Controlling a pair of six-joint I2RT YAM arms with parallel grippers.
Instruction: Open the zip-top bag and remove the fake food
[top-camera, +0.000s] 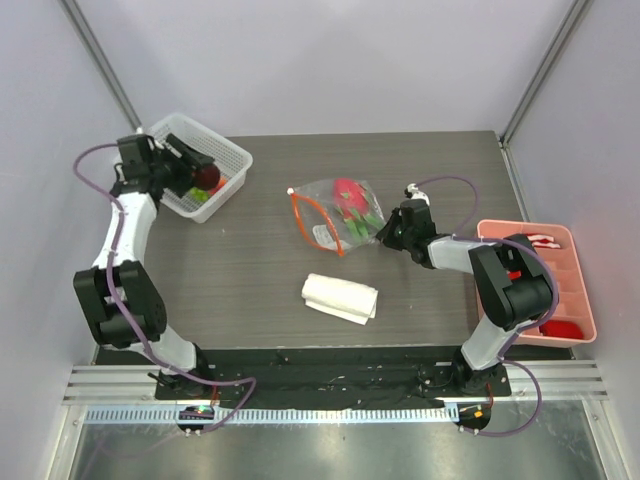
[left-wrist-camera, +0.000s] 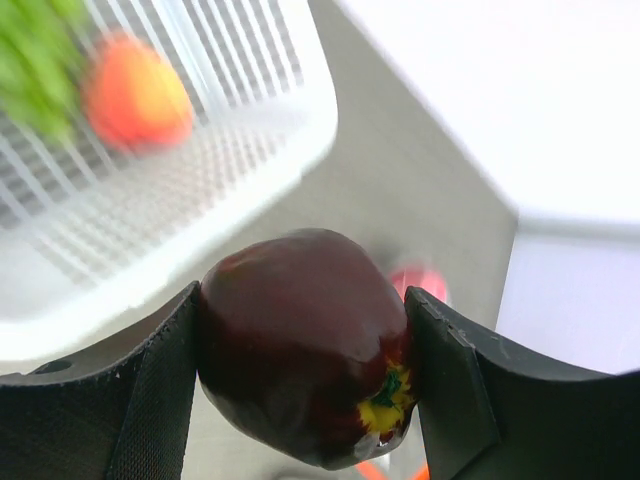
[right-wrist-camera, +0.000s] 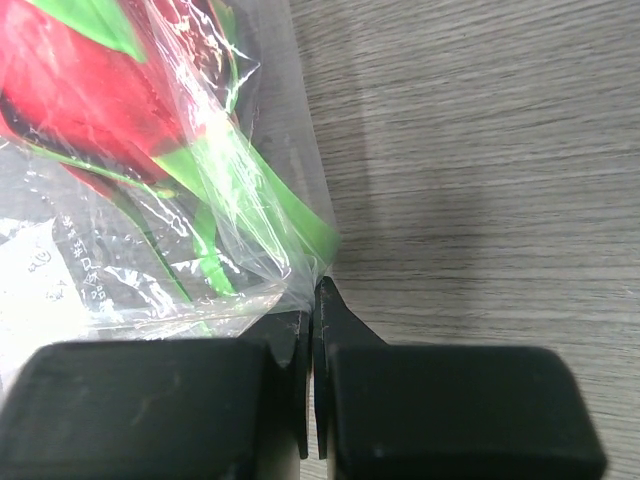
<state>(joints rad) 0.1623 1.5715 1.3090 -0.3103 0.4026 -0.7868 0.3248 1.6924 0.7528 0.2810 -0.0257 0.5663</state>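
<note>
The clear zip-top bag (top-camera: 335, 215) lies mid-table with its orange-red zipper strip (top-camera: 303, 222) on the left side. Inside it are a red-pink dragon fruit (top-camera: 349, 194) and green leaves (right-wrist-camera: 250, 190). My right gripper (top-camera: 386, 231) is shut on the bag's right edge; in the right wrist view the jaws (right-wrist-camera: 312, 310) pinch the plastic (right-wrist-camera: 150, 260) next to the dragon fruit (right-wrist-camera: 80, 90). My left gripper (top-camera: 200, 174) is shut on a dark purple fruit (left-wrist-camera: 300, 380) and holds it over the white basket (top-camera: 232, 160).
The white basket (left-wrist-camera: 230, 190) holds a small orange (left-wrist-camera: 135, 95) and something green (left-wrist-camera: 35, 60). A folded white cloth (top-camera: 340, 297) lies near the table's front. A pink divided tray (top-camera: 585, 300) with red items stands at the right edge.
</note>
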